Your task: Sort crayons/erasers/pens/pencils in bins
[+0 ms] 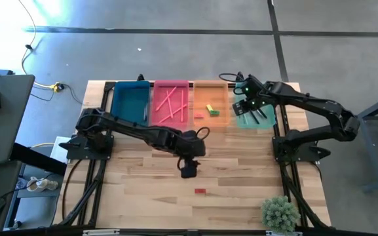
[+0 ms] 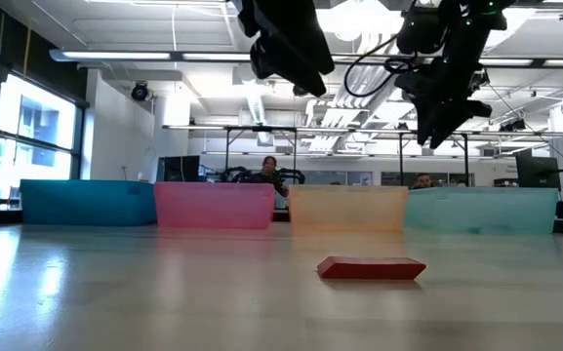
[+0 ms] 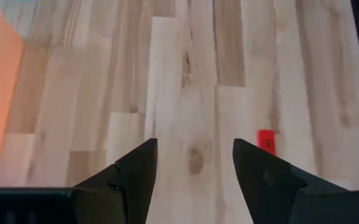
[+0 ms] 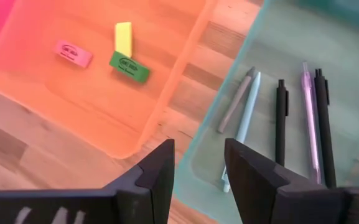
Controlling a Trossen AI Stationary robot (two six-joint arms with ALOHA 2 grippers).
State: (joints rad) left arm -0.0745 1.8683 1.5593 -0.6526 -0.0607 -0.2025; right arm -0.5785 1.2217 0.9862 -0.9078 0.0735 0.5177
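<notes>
The left gripper (image 1: 188, 172) hangs with jaws open and empty over the middle of the table (image 1: 241, 196); a red eraser (image 1: 200, 191) lies on the wood just nearer and to the right. The right gripper (image 1: 244, 105), jaws also open and empty, hovers above the mint-green bin (image 1: 270, 121), where the pens (image 4: 281, 121) lie side by side. The orange bin (image 1: 208, 88) beside it holds yellow, green and pink erasers (image 4: 129, 67). Pencils (image 1: 170, 101) lie crossed in the pink bin (image 1: 170, 84); the teal-blue bin (image 1: 120, 101) is leftmost.

Lab: open ceiling ducts (image 2: 213, 68), concrete floor (image 1: 175, 39), workstations behind.
</notes>
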